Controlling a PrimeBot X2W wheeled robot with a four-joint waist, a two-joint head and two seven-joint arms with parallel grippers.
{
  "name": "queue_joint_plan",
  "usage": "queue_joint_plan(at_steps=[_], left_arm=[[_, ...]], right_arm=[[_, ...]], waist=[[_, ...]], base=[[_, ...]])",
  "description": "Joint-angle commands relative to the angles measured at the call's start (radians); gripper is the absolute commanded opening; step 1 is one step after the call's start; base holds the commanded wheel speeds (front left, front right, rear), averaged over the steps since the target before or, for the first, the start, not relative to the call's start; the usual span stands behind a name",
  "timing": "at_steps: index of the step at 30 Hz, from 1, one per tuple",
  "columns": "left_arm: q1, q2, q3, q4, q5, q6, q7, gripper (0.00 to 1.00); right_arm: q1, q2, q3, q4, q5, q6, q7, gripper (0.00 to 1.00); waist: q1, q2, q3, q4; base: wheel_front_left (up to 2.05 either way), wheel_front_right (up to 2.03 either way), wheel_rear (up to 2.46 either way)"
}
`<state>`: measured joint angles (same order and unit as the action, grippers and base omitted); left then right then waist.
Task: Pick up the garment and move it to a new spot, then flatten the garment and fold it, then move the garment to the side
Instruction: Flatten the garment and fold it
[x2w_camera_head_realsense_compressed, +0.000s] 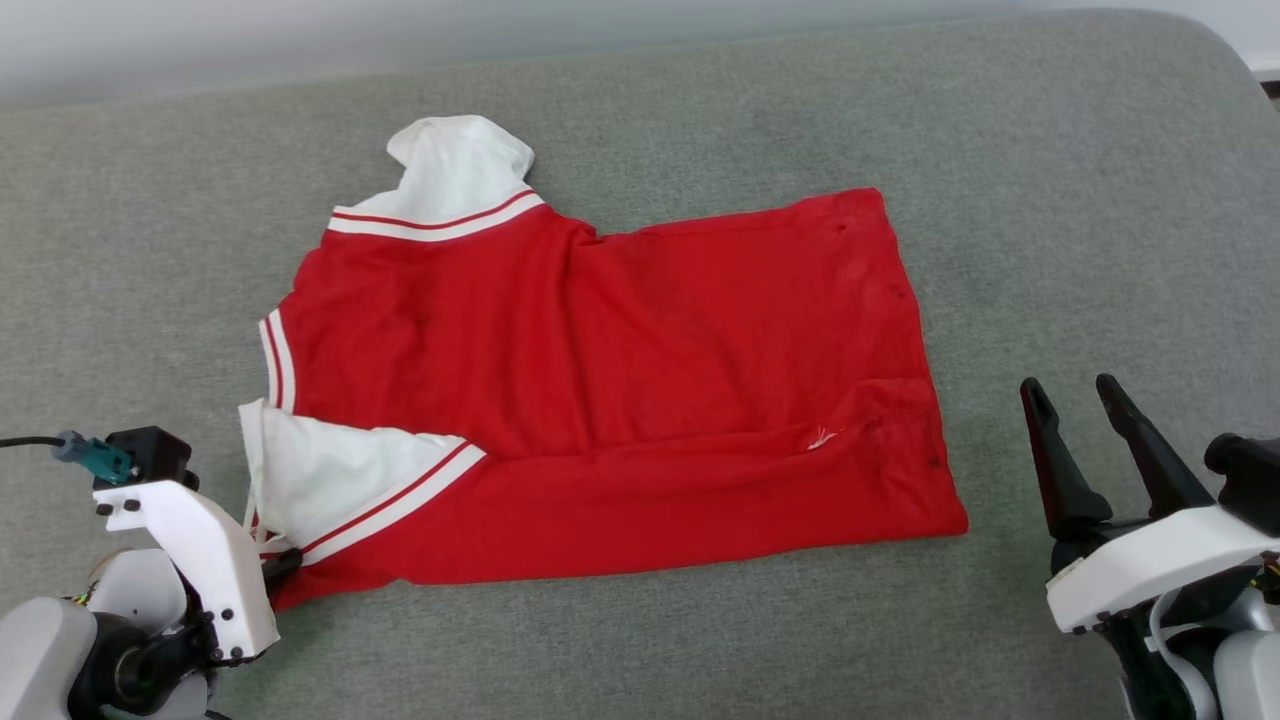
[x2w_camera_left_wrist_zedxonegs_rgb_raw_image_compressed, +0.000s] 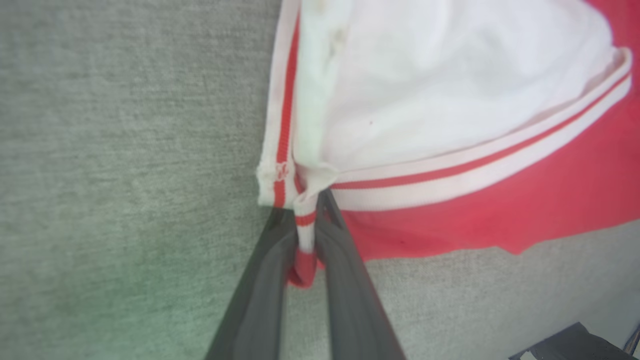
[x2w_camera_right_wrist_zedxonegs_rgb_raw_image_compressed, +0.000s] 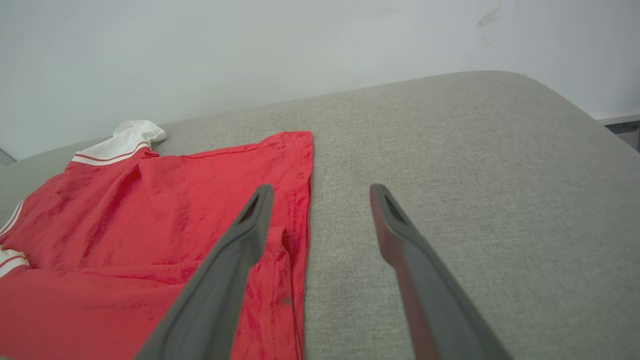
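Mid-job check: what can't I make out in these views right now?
Left wrist view: how much cloth the left claw pinches, because of close-up blur. The garment runs off the top and right edges.
Head view: that claw's fingertips, behind its white wrist housing.
Right wrist view: the garment's sleeve side, cut by the left edge.
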<state>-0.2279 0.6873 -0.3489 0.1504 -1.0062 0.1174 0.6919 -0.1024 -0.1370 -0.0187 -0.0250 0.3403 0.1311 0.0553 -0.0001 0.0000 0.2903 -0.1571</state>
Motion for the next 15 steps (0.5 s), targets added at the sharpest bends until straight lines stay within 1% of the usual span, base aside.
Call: queue_joint_plan(at_steps=[1,3,5,8,12,15], left_arm=[[0.038,-0.060,-0.054,0.038,0.000,-0.006,0.003,0.00],[0.025,-0.064,-0.046,0.042,0.012,-0.020,-0.029,0.00],[0.012,-0.059,-0.037,0.039,0.021,-0.031,-0.058,0.00],[-0.006,-0.050,-0.020,0.010,0.037,-0.038,-0.101,0.00],[-0.017,-0.041,-0.008,-0.049,0.060,-0.028,-0.136,0.00],[-0.025,-0.046,-0.011,-0.096,0.074,-0.021,-0.151,0.00]], right_arm=[[-0.018,-0.012,-0.001,0.003,0.010,-0.001,0.010,1.00],[-0.017,-0.030,-0.008,0.018,0.035,-0.001,0.056,1.00],[-0.017,-0.051,-0.010,0.033,0.059,-0.001,0.125,1.00],[-0.019,-0.086,-0.005,0.064,0.091,-0.001,0.271,1.00],[-0.042,-0.121,0.023,0.106,0.127,-0.001,0.462,1.00],[-0.072,-0.128,0.051,0.139,0.144,-0.001,0.551,1.00]], waist=[[0.0001,0.0000,-0.009,0.009],[0.0001,0.0000,-0.023,0.022],[0.0001,0.0000,-0.037,0.034],[0.0001,0.0000,-0.057,0.054],[0.0001,0.0000,-0.065,0.084],[0.0001,0.0000,-0.058,0.103]], base=[[0.00,0.00,0.00],[0.00,0.00,0.00],[0.00,0.00,0.00],[0.00,0.00,0.00],[0.00,0.00,0.00],[0.00,0.00,0.00]])
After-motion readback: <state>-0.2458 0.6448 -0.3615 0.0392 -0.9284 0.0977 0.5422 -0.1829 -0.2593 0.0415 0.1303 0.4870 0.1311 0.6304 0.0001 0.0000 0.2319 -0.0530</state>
